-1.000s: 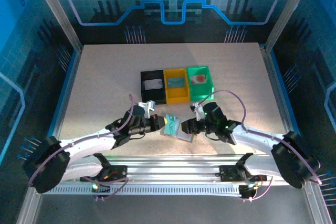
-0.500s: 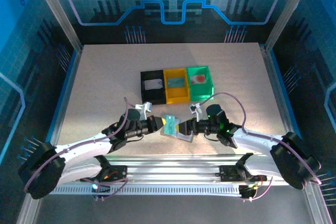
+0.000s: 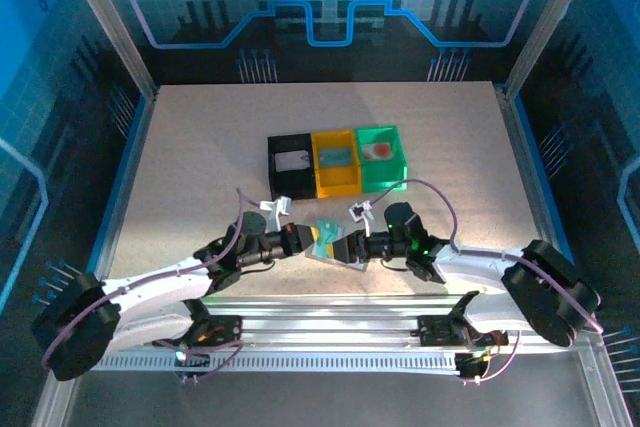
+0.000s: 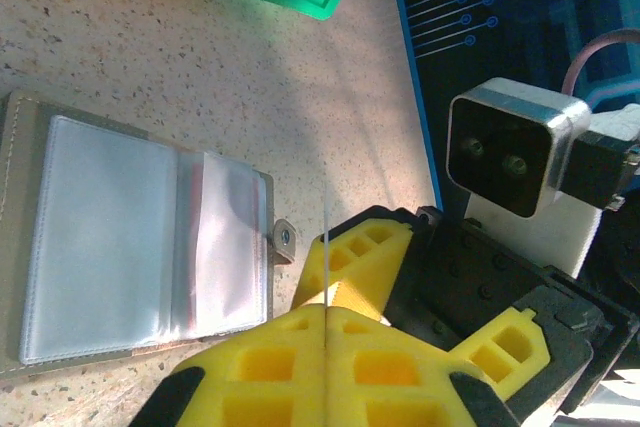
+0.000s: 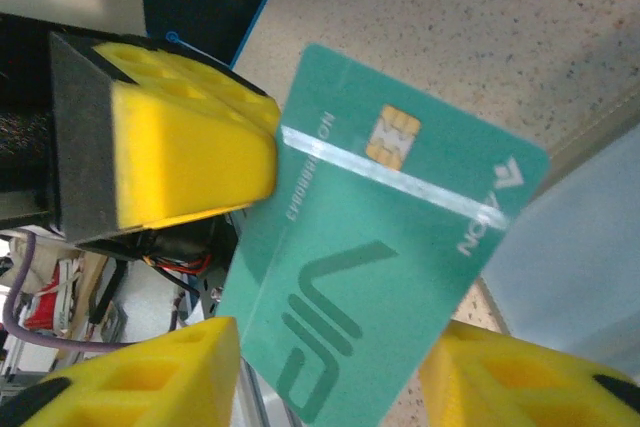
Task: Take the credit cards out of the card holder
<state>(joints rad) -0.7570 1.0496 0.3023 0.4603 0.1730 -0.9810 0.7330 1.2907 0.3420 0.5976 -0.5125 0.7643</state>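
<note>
credit cards (image 5: 380,237): 4 | card holder (image 4: 140,247): 1 | bins (image 3: 338,188): 3 (black 1, yellow 1, green 1)

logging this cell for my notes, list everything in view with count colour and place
table: 1, speckled beige, under everything
black bin: 1, black, left of the mid-table row
yellow bin: 1, yellow, middle of row
green bin: 1, green, right of row
whitish card: 1, white, in black bin
bluish card: 1, blue, in yellow bin
pale card: 1, pale with red mark, in green bin
green card: 1, teal with chip, raised between the grippers
card holder: 1, grey, open on the table by the grippers
left gripper: 1, yellow fingers, shut on green card
right gripper: 1, yellow fingers flanking green card, grip unclear
</note>
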